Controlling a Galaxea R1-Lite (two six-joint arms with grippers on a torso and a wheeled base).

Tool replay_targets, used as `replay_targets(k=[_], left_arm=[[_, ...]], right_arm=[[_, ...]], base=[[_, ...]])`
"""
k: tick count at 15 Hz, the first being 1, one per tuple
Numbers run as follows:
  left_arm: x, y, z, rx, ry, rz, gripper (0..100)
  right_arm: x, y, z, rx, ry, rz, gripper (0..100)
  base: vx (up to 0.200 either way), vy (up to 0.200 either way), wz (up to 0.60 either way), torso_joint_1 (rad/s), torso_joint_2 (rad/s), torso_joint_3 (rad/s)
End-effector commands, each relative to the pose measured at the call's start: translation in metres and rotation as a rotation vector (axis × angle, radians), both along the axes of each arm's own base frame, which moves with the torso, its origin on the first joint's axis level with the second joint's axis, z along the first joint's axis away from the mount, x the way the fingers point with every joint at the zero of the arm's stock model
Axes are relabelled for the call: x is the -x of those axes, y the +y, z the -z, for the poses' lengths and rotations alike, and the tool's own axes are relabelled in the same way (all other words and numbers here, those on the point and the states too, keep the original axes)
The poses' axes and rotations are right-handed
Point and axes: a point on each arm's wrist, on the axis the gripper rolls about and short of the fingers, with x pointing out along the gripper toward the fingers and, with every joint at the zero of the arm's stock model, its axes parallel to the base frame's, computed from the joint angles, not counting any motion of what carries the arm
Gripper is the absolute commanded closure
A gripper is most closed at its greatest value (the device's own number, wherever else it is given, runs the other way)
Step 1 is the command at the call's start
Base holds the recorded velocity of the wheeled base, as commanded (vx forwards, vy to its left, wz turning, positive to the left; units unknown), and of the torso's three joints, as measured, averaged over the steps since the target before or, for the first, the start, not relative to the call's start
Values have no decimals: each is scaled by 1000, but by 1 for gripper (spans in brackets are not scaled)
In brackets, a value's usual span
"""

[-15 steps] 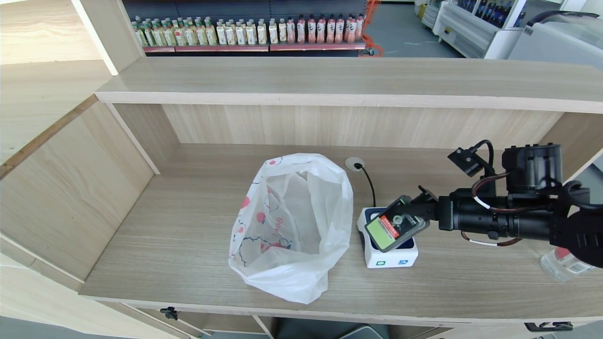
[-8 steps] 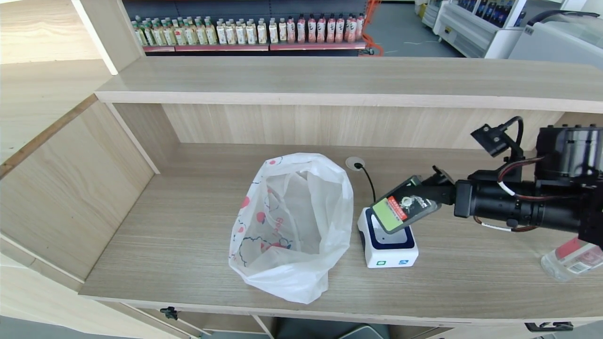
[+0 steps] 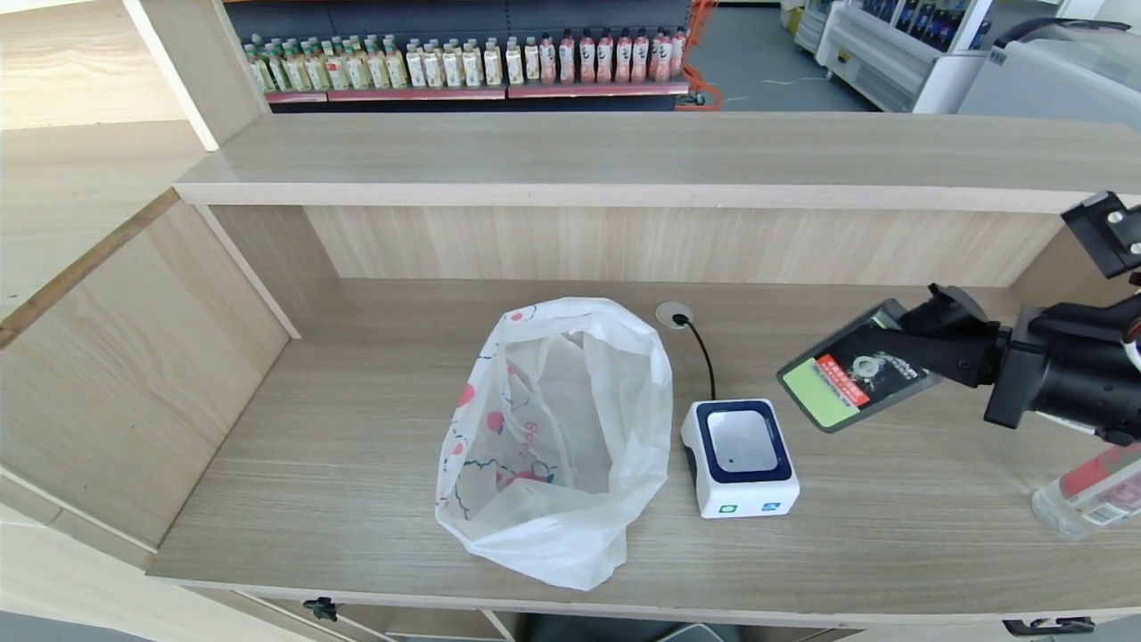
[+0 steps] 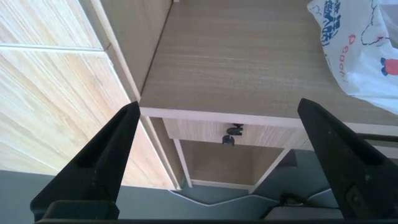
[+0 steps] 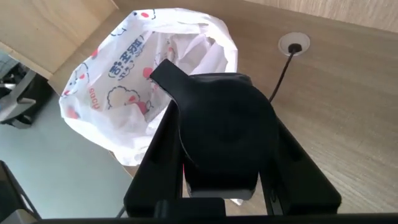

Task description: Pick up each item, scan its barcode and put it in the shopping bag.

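The packet (image 3: pixel 856 379) hung just above the scanner (image 3: pixel 740 455) a second ago. Now it is up in the air to the right of the scanner and apart from it. The head camera has also shifted a little, but the gap between packet and scanner is real. The right tool (image 3: pixel 927 352) is clamped on the far end of the packet and holds it tilted, with the green and red label facing up. We judge that the pass over the scanner window is finished, though we cannot tell if the code was read.

The packet is not yet in the shopping bag (image 3: pixel 553 437), and it is now farther from the bag than before. The bag stands with its mouth open upward, just left of the scanner. The way to the bag therefore leads back over the scanner and its cable (image 3: pixel 704 357), so the packet should stay high.

There is free air above the bench (image 3: pixel 357 464), but the back wall and the ledge above it are close behind. A bottle (image 3: pixel 1087 499) lies under the right arm, near the right edge.

The left tool (image 4: pixel 217 155) hangs with its fingers apart and nothing between them, off the near edge of the bench on the bag's side.
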Motion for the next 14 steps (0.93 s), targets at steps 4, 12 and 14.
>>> replay_targets(k=[4, 12, 14], left_arm=[[0, 0, 0, -3, 0, -1, 0], [0, 0, 0, -3, 0, -1, 0], [0, 0, 0, -3, 0, -1, 0]], right_arm=[[-28, -11, 11, 3, 58, 60, 100], [-89, 40, 31, -37, 200, 92, 100], [-99, 59, 31, -70, 229, 21, 100]], base=[[0, 200, 0, 10, 1, -1], [0, 25, 0, 1, 0, 0], [0, 0, 0, 0, 0, 0]])
